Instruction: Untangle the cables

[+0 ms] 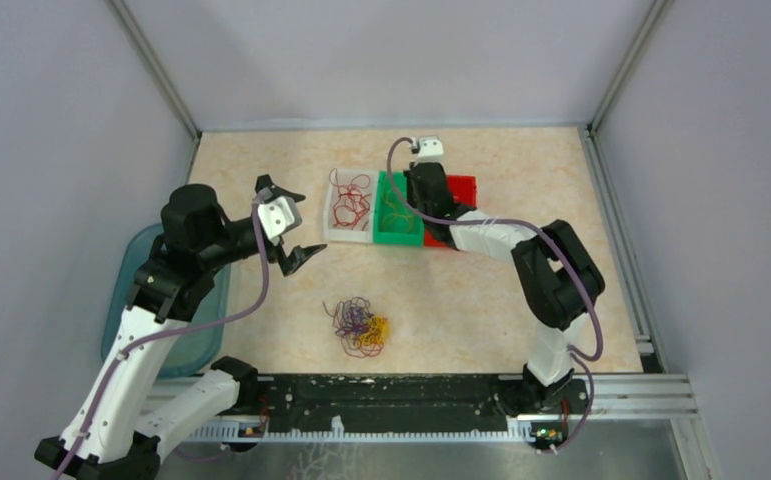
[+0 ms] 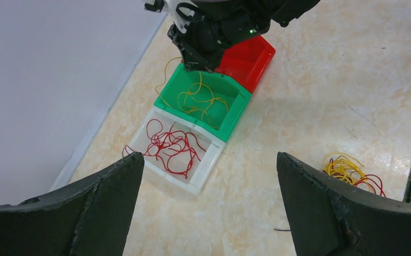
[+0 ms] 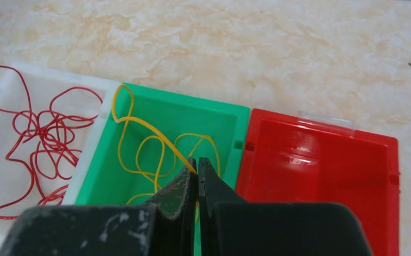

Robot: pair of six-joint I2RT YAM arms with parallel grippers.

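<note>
A tangle of red, yellow and dark purple cables (image 1: 361, 325) lies on the table near the front; its edge shows as cables (image 2: 352, 172) in the left wrist view. Red cables (image 1: 351, 205) (image 2: 170, 146) (image 3: 40, 141) lie in the white bin (image 1: 333, 232). Yellow cables (image 2: 200, 100) fill the green bin (image 1: 397, 236) (image 3: 168, 104). My right gripper (image 3: 197, 161) hangs over the green bin, shut on a yellow cable (image 3: 150, 128) that runs out from its tips. My left gripper (image 1: 283, 225) (image 2: 208, 160) hovers wide open left of the bins, holding nothing.
A red bin (image 1: 461, 188) (image 3: 320, 160) (image 2: 248, 56) sits right of the green one and looks bare inside. A teal tub (image 1: 133, 262) stands at the table's left edge under the left arm. Grey walls close in on three sides.
</note>
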